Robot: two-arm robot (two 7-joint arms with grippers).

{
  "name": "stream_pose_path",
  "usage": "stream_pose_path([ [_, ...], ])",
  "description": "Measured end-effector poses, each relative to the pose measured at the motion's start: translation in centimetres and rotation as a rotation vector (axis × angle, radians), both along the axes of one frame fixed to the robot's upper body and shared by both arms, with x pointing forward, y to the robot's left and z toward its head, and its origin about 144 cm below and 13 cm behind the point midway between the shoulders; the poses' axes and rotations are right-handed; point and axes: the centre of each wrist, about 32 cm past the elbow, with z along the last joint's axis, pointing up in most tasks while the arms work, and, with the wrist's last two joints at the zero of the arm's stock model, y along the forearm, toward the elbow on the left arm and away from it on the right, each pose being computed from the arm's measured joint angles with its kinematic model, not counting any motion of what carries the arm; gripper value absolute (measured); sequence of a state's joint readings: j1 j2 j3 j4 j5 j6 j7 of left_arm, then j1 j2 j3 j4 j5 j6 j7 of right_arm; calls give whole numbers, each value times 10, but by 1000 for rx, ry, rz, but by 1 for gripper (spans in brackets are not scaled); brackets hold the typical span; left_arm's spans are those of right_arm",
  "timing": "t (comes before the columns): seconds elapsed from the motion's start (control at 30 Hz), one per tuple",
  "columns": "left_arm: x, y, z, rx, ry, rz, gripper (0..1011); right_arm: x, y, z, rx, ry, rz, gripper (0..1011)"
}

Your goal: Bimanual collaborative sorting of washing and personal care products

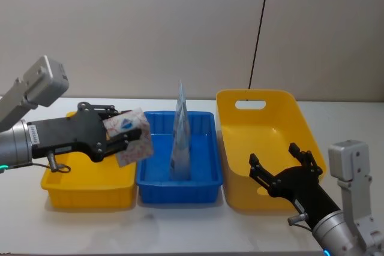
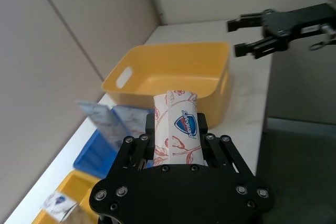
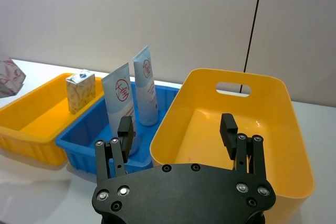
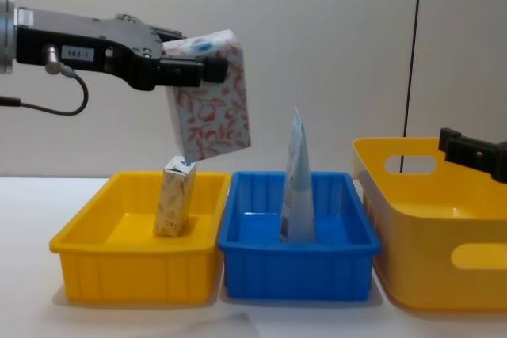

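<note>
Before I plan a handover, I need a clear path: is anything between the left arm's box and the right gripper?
Yes: tall pale-blue tubes upright in the blue plastic bin stand between the left gripper's white red-leaf box and the right gripper over the large yellow bin.

Soft, even light falls from overhead, bright and without glare. The left yellow bin point(image 4: 135, 275) lays only a pale, soft-edged shadow on the white tabletop point(image 4: 32, 314) along its front edge. Screw heads glint faintly on the left gripper point(image 2: 177, 128), clamped on the white box point(image 2: 176, 106).
</note>
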State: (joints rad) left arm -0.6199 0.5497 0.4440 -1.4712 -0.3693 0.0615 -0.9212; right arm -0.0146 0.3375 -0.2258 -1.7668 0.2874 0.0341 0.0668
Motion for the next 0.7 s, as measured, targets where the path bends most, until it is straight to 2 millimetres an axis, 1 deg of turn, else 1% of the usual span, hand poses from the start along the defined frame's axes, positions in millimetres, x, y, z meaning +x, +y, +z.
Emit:
stream_pose_path([
  [0.2,1,-4,4,1,1,-85,371,0,0,0,0,0,0,1000],
  [0.33,2,-12,7,3,7,-165,371,0,0,0,0,0,0,1000],
  [0.7,8,-30,3,16,47,-273,374,0,0,0,0,0,0,1000],
])
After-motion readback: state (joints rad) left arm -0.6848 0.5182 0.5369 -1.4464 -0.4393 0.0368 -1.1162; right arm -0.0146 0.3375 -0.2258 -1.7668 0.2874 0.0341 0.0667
